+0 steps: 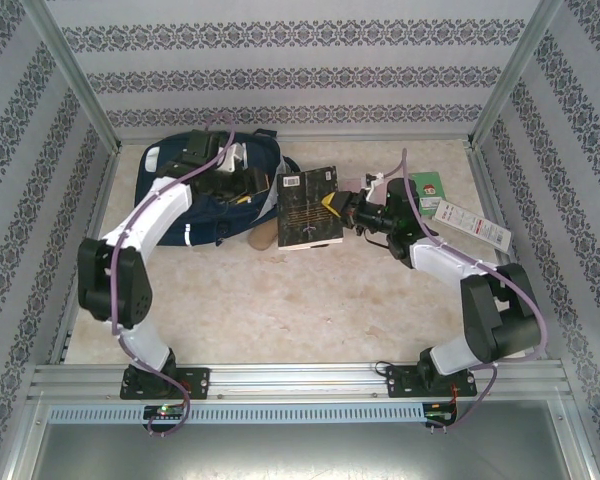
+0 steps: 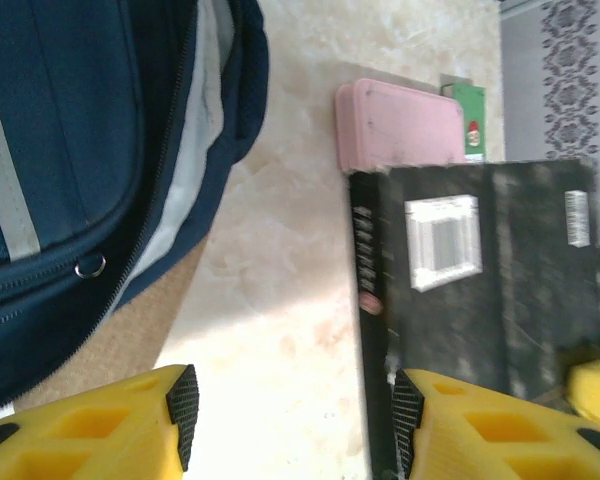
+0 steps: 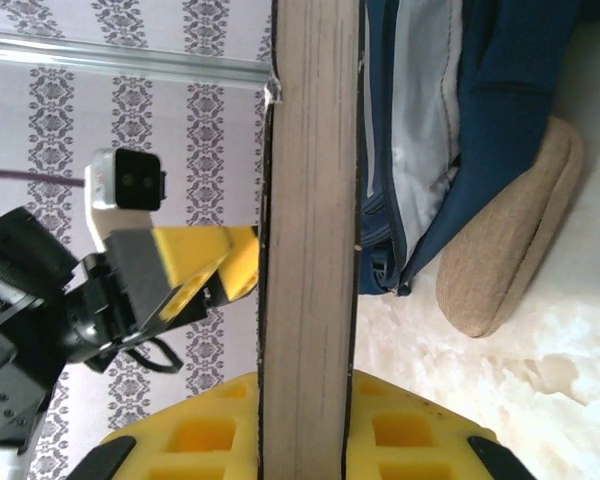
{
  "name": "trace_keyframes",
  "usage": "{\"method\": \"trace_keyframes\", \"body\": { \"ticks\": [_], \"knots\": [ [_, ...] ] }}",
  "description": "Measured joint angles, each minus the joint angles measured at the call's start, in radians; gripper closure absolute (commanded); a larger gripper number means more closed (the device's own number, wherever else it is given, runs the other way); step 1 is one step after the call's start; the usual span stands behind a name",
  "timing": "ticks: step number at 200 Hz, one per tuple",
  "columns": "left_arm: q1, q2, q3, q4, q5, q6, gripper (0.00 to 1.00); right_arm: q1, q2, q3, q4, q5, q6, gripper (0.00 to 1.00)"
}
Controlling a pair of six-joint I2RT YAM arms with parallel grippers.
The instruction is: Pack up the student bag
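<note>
Gripping black book (image 1: 305,210) edge-on, right claw (image 3: 308,400) clamped on it; left claw (image 2: 292,410) parted, empty, beside student bag (image 2: 70,150) at far left of table (image 1: 280,300). I aim spine at bag's open mouth, book level.

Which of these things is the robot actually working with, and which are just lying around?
In the job: bag; black book, held up beside it.

Lying about, at least for now: pink case; green card; white-and-red packet; tan thing at the bag's edge.
</note>
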Motion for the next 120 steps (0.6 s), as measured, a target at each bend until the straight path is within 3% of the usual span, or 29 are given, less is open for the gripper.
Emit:
{"method": "trace_keyframes", "body": {
  "ticks": [30,75,120],
  "knots": [
    [-0.001,0.08,0.002,0.038,0.061,-0.058,0.34,-0.013,-0.008,0.001,-0.026,0.003,-0.021,1.0],
    [-0.021,0.08,-0.107,0.247,0.157,-0.271,0.33,-0.023,0.016,0.013,-0.026,0.003,-0.014,1.0],
    [-0.027,0.074,-0.211,0.49,0.161,-0.478,0.34,-0.032,0.044,0.043,-0.021,0.012,-0.013,1.0]
  ]
}}
